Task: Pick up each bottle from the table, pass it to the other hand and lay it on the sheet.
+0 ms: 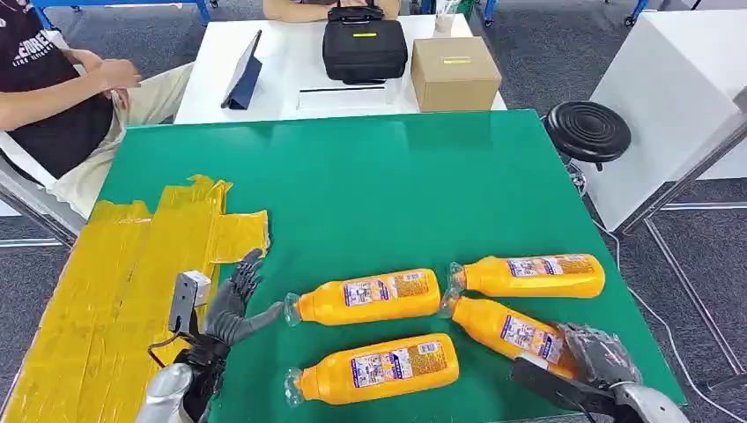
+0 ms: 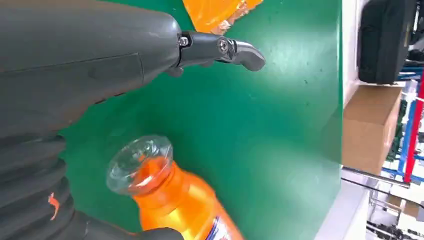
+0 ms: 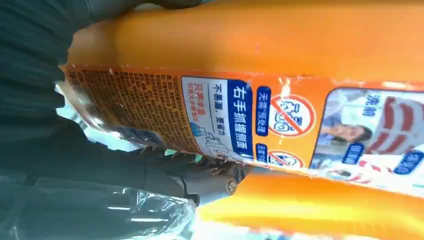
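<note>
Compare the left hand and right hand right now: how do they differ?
The left hand holds nothing, fingers spread, near the cap of a lying bottle; the right hand is closed around the base end of another bottle. The left hand sits beside the yellow sheet; the right hand is at the table's opposite side. The right is low over the green table, the left higher.

Three cameras: one high on the body, one behind each wrist.

The head view looks forward and down over the green table [image 1: 396,185], arms entering at the lower edge of the frame. The left wrist view sits close behind the left hand [image 2: 75,55], turned sideways, sharing the green tabletop and the cardboard box [image 1: 454,72] at far right. The right wrist view is pressed against an orange bottle [image 3: 280,100], its label across the frame.
</note>
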`<action>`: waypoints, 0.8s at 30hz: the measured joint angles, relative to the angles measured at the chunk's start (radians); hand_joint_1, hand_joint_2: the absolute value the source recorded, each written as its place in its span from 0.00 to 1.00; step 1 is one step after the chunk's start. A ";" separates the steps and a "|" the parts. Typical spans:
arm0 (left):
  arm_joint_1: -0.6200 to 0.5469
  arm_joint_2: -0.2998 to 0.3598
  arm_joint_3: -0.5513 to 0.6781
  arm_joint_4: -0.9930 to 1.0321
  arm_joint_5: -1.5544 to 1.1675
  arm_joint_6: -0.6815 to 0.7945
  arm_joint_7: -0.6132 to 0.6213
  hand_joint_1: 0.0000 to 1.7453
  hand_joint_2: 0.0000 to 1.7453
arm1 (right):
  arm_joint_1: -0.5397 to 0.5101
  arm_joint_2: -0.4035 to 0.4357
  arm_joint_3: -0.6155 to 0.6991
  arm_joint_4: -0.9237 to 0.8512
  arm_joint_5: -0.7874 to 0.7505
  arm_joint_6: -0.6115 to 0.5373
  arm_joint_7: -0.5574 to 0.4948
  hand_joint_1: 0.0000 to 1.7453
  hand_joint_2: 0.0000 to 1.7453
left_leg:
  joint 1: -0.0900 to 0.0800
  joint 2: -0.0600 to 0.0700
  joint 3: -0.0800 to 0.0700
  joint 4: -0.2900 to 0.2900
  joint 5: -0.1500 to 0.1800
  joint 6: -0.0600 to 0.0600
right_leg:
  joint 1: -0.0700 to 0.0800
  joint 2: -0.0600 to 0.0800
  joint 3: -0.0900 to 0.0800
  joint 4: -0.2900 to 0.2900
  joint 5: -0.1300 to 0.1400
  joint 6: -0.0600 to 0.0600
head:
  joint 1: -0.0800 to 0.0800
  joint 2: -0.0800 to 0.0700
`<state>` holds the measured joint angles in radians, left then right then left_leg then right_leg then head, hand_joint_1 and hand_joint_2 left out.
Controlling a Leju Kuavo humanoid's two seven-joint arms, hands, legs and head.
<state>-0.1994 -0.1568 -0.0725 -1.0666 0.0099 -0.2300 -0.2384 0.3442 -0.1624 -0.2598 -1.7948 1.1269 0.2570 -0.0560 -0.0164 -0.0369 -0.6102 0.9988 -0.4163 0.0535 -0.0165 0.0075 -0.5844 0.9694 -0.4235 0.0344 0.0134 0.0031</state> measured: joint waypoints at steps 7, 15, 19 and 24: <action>0.007 -0.003 0.020 0.000 0.003 -0.003 0.013 0.00 1.00 | -0.011 0.083 0.055 -0.046 -0.036 -0.102 0.035 1.00 1.00 | 0.000 -0.001 0.000 0.000 0.000 0.000 | 0.000 0.000 0.000 0.000 0.000 0.000 | 0.000 0.000; 0.006 -0.003 0.034 0.006 0.002 -0.003 0.013 0.00 1.00 | 0.000 0.115 0.085 -0.103 -0.155 -0.140 -0.006 1.00 1.00 | 0.000 -0.001 -0.001 0.000 0.000 0.000 | 0.000 0.000 -0.001 0.000 0.000 0.000 | 0.000 0.000; -0.005 -0.003 0.041 0.038 -0.002 -0.005 0.006 0.00 1.00 | 0.023 0.135 0.097 -0.163 -0.292 -0.146 -0.059 1.00 1.00 | 0.000 -0.002 -0.001 0.000 0.000 0.000 | 0.000 -0.001 -0.001 0.000 0.000 0.000 | 0.000 0.000; -0.048 -0.010 0.049 0.102 -0.020 0.002 -0.002 0.00 1.00 | 0.011 0.181 0.098 -0.196 -0.413 -0.194 -0.134 1.00 1.00 | 0.000 -0.001 -0.001 0.000 0.000 0.000 | 0.000 0.000 -0.001 0.000 0.000 0.000 | 0.000 0.000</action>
<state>-0.2470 -0.1671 -0.0237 -0.9647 -0.0103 -0.2277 -0.2407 0.3553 0.0184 -0.1621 -1.9913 0.7140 0.0632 -0.1897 -0.0164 -0.0382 -0.6109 0.9986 -0.4163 0.0533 -0.0165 0.0071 -0.5851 0.9696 -0.4238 0.0342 0.0134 0.0031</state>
